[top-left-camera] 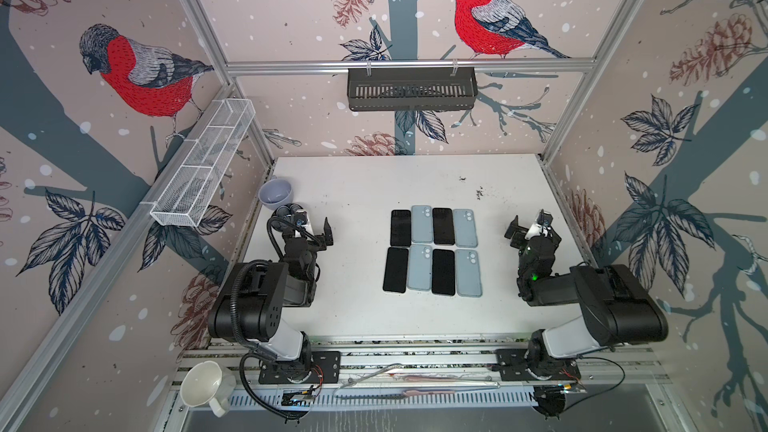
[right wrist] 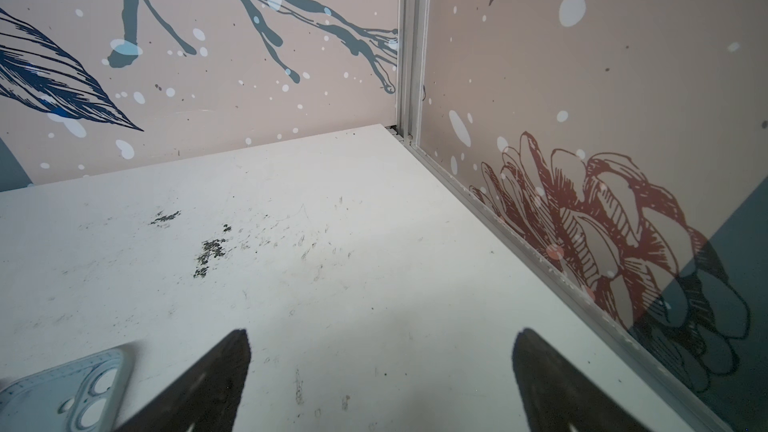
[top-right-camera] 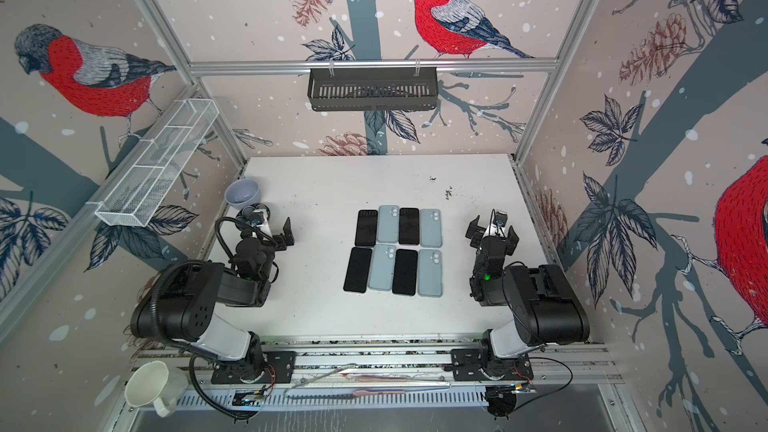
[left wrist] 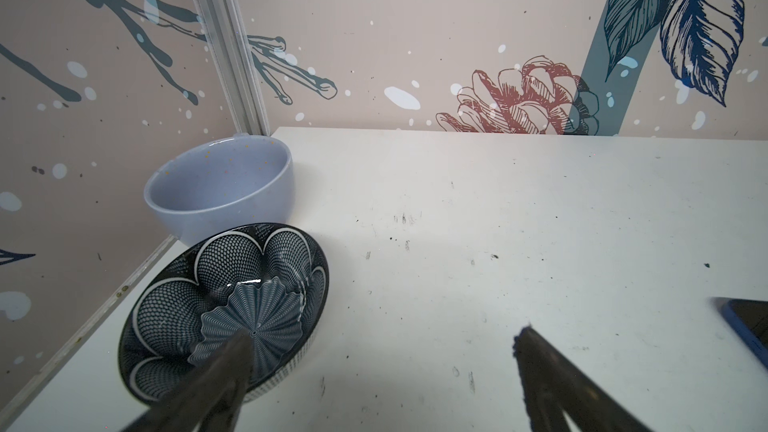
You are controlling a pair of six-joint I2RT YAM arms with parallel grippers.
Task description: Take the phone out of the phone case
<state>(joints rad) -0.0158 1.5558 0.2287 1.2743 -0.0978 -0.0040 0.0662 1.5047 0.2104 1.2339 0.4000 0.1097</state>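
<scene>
Several phones lie in two rows of four mid-table in both top views. They alternate between black screens facing up [top-left-camera: 395, 270] [top-right-camera: 357, 270] and light blue phone case backs with camera cut-outs [top-left-camera: 422, 224] [top-right-camera: 388, 224]. My left gripper [top-left-camera: 311, 228] [top-right-camera: 270, 228] hovers left of the rows, open and empty [left wrist: 384, 336]. A screen-up phone's corner [left wrist: 748, 322] shows at the edge of the left wrist view. My right gripper [top-left-camera: 530, 228] [top-right-camera: 494, 228] hovers right of the rows, open and empty [right wrist: 383, 333], with a blue case corner [right wrist: 75, 388] beside one finger.
A lilac bowl [top-left-camera: 276, 195] [left wrist: 220, 189] and a black patterned dish [left wrist: 224, 309] sit at the table's far left, right by my left gripper. A white wire basket [top-left-camera: 203, 164] hangs on the left wall and a black basket [top-left-camera: 411, 89] on the rear rail. A white cup [top-left-camera: 203, 384] rests front left.
</scene>
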